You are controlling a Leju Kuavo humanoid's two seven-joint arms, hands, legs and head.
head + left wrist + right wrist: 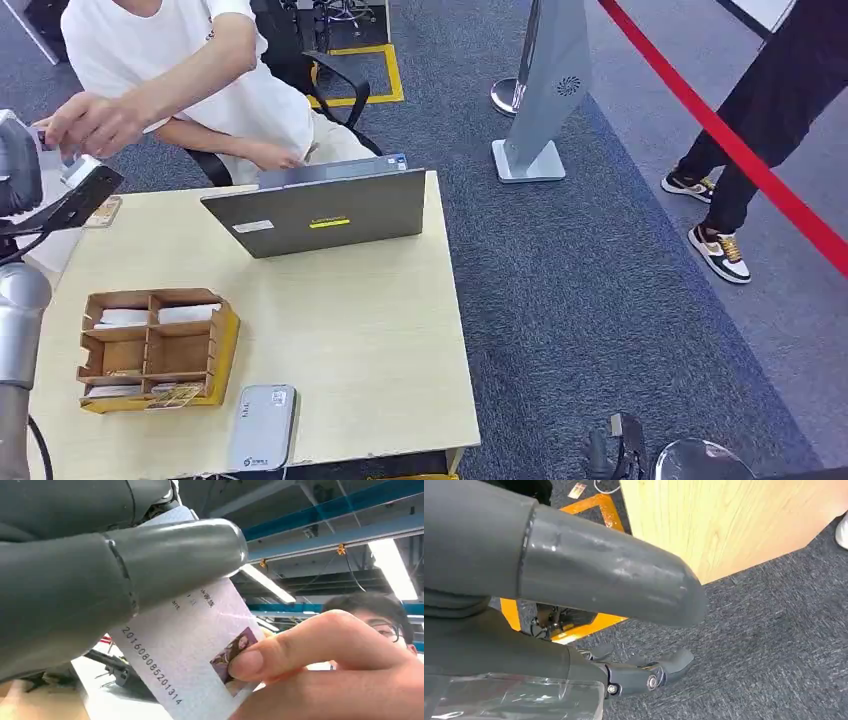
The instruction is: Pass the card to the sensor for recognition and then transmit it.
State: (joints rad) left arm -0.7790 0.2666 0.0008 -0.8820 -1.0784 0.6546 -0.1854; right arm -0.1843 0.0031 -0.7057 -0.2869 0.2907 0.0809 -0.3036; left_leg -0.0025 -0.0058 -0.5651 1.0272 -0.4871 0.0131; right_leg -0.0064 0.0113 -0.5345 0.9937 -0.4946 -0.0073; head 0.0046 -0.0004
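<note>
Head view, left hand: the left hand (20,165) is raised beyond the desk's far-left corner, at the picture's left edge; a seated person's hand (85,122) meets it there.
Head view, desk: the desk (380,350) carries a grey laptop (325,212) along its far edge, lid turned toward the robot, and a wooden organiser (155,350) with compartments near the left edge, some holding pale cards.
Head view, sensor: a flat grey sensor (263,428) lies at the near edge, just beside the organiser, with nothing on it.
Head view, surroundings: a second person's legs stand well apart on the carpet, beyond a red barrier tape (740,150).
Left wrist view, card: the card (185,650), printed with a number row and a small photo, is clamped under the thick thumb (170,560) of the left hand.
Left wrist view, person: the person's fingers (300,650) pinch the card's free end over the photo, so both parties hold it at once.
Right wrist view, right hand: the right hand (624,672) hangs beside the desk over the carpet, fingers loosely apart and holding nothing.
Progress, judged: the card is away from the sensor and at the handover point, so recognition appears still to come.
Remaining, judged: taking the card from the person's grip, then recognition at the sensor.
</note>
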